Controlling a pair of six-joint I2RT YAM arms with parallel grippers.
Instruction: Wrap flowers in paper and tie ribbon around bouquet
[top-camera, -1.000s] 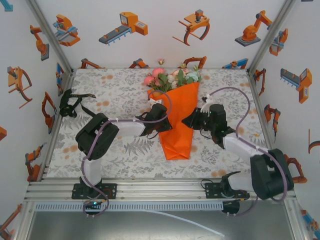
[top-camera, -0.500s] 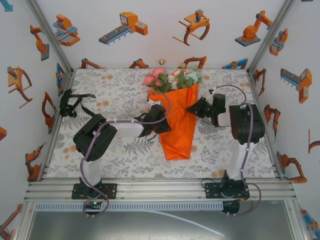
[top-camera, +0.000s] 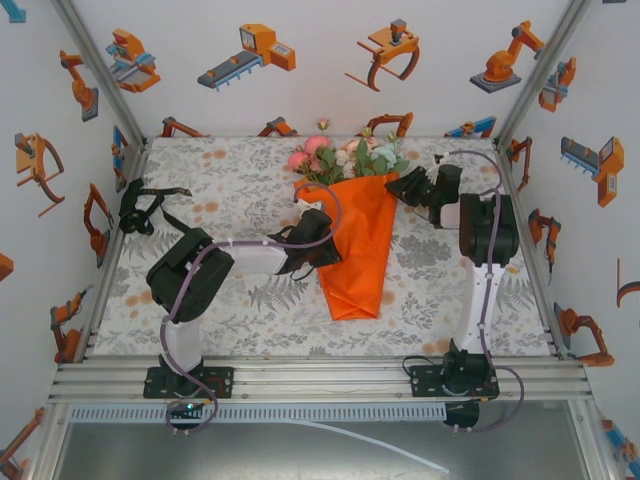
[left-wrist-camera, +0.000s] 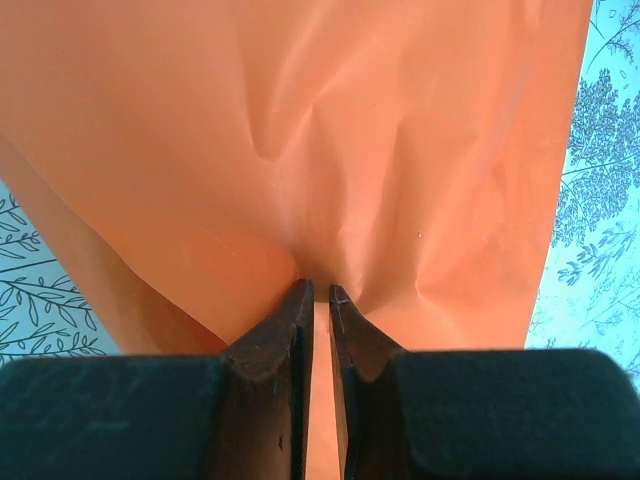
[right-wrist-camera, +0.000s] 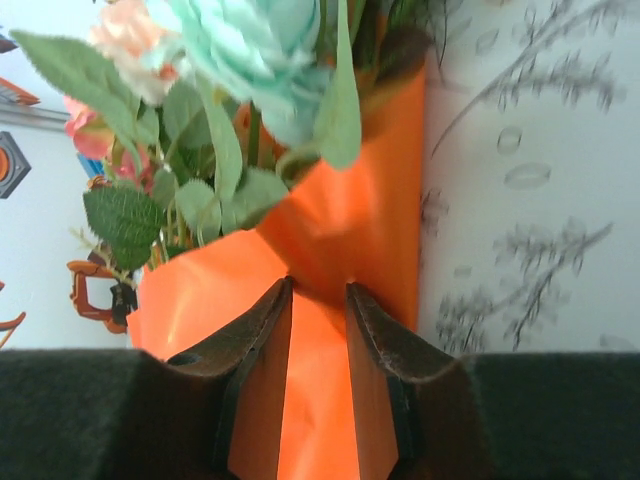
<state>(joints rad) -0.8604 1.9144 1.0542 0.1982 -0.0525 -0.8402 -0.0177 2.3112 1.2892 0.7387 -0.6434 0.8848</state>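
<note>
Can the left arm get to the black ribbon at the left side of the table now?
Probably not yet: the left gripper is pinching the paper. The ribbon itself lies uncovered on the table.

The right tool (right-wrist-camera: 318, 300) is parted at the edge of the orange paper (right-wrist-camera: 340, 230) just below the flowers (right-wrist-camera: 230, 90) on the patterned tablecloth (right-wrist-camera: 540, 180).

The tabletop (top-camera: 230, 180), covered by a pale leaf-patterned cloth, is enclosed by white walls (top-camera: 330, 90) printed with orange robot drawings. An aluminium rail (top-camera: 320, 378) is fixed along its near edge.
</note>
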